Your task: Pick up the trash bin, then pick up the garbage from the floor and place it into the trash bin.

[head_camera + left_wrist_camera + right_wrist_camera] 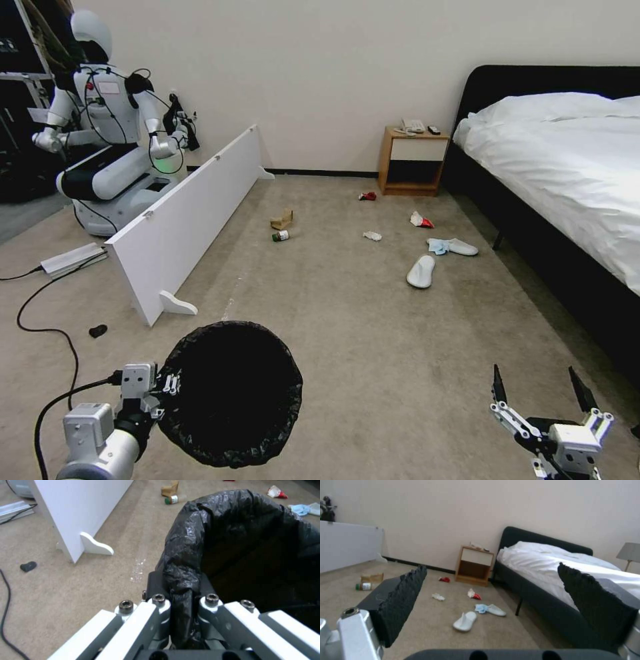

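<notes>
I have the left gripper (180,592) clamped on the bag-lined rim of the trash bin (230,393), which hangs just beside it, mouth facing me. My right gripper (543,390) hovers well above the floor (373,347) with its fingers spread wide, holding nothing. Ahead of it lie two white slippers (421,271) with a blue cloth (437,247), then a tissue (372,235) and snack packet (420,220). Beyond the bin sit a bottle (281,235) and paper bag (282,219); farthest, a red can (367,196).
</notes>
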Available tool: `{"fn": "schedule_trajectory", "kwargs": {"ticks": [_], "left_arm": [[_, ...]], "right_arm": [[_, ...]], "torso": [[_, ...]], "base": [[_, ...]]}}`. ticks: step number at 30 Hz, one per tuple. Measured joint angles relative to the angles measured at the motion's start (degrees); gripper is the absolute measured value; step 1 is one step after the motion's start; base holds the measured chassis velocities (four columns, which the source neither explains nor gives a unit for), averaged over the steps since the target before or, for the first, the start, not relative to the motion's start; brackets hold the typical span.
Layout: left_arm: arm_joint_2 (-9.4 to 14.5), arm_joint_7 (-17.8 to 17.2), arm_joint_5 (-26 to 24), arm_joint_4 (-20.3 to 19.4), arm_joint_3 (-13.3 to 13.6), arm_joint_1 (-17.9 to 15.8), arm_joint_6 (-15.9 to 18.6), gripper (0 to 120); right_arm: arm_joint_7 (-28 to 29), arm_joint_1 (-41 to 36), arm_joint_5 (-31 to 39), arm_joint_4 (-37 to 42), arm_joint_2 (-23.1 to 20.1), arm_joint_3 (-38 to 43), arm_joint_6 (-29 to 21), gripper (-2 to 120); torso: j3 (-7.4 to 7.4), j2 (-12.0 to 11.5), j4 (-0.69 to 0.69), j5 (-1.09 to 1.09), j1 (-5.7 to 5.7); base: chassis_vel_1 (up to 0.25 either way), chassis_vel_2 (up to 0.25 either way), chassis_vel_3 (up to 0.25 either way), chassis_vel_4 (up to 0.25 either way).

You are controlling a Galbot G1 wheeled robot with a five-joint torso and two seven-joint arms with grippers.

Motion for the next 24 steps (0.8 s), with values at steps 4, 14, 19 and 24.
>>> {"fn": "schedule_trajectory", "kwargs": {"ticks": [4, 14, 19, 24], "left_arm": [[0.0, 0.0, 0.0, 0.0, 0.0, 0.0, 0.0, 4], [-0.1, 0.1, 0.0, -0.1, 0.1, 0.0, 0.0, 4], [-0.1, 0.1, 0.1, -0.1, 0.3, -0.2, 0.0, 4], [-0.1, 0.1, 0.2, -0.1, 0.5, -0.3, 0.1, 4]], "right_arm": [[-0.1, 0.0, 0.0, 0.0, 0.0, 0.0, 0.1, 100], [-0.3, -0.1, 0.2, 0.0, 0.0, 0.1, 0.3, 100], [-0.4, -0.1, 0.4, 0.1, 0.0, 0.1, 0.3, 100], [-0.5, -0.1, 0.4, 0.1, 0.0, 0.1, 0.4, 100]], "torso": [[0.0, 0.0, 0.0, 0.0, 0.0], [0.0, 0.0, 0.0, 0.0, 0.0], [0.0, 0.0, 0.0, 0.0, 0.0], [0.0, 0.0, 0.0, 0.0, 0.0]], "base": [[-0.102, 0.111, 0.095, -0.103], [-0.122, 0.119, 0.131, -0.112], [-0.126, 0.131, 0.131, -0.129], [-0.13, 0.127, 0.127, -0.131]]}}
